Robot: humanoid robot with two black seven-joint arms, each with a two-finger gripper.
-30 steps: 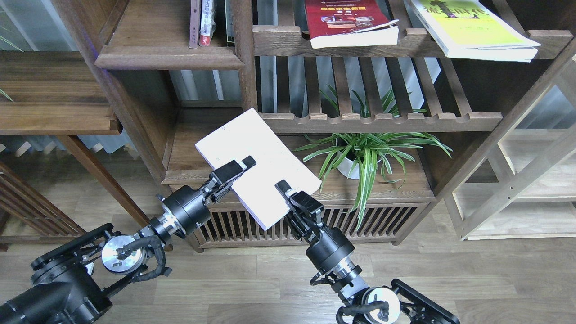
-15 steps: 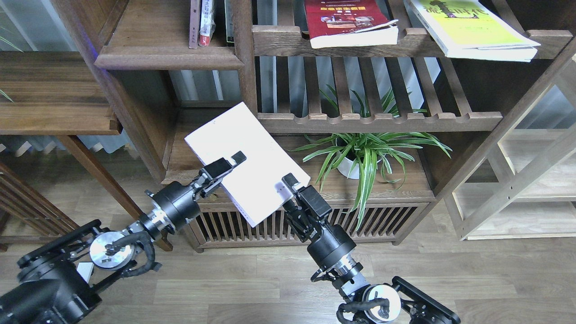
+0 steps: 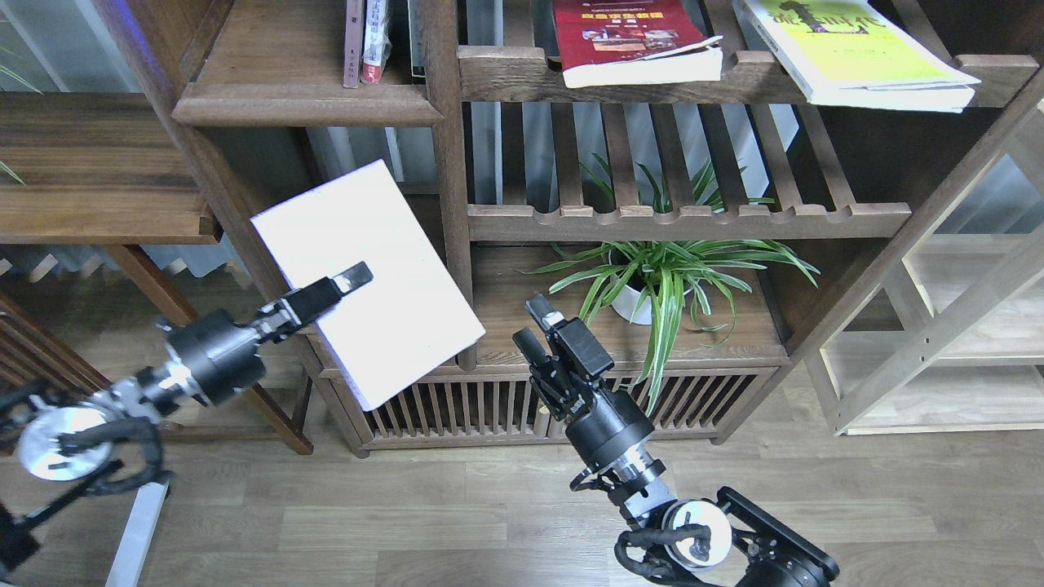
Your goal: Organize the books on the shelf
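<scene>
Presently, item one: pale lavender-white book [image 3: 367, 281], large, flat, stiff yet bendable, likely light with slick covers, held tilted in air before the dark-brown shelf [image 3: 306, 102]. Our left gripper [image 3: 347, 280] pinches its near edge; our right gripper [image 3: 538, 324] stands apart, jaws parted and empty. We judge a deeper, spine-side hold steadier.

Evenly and brightly lit, daylight-like, seemingly from above and in front of the dark-brown wooden bookcase [image 3: 444, 204], where pale panels show between the slats. Overexposed on the pale lavender-white paperback cover [image 3: 367, 277]: nearly pure white, no print legible. Soft, weak shadows under the shelves and below the green spider plant in its white pot [image 3: 652, 277]. Motion blur on the black left arm [image 3: 122, 399] near the frame edge; right arm crisp. Slight wide-angle bending of uprights toward the frame borders. Faint purple fringe at upper left.
</scene>
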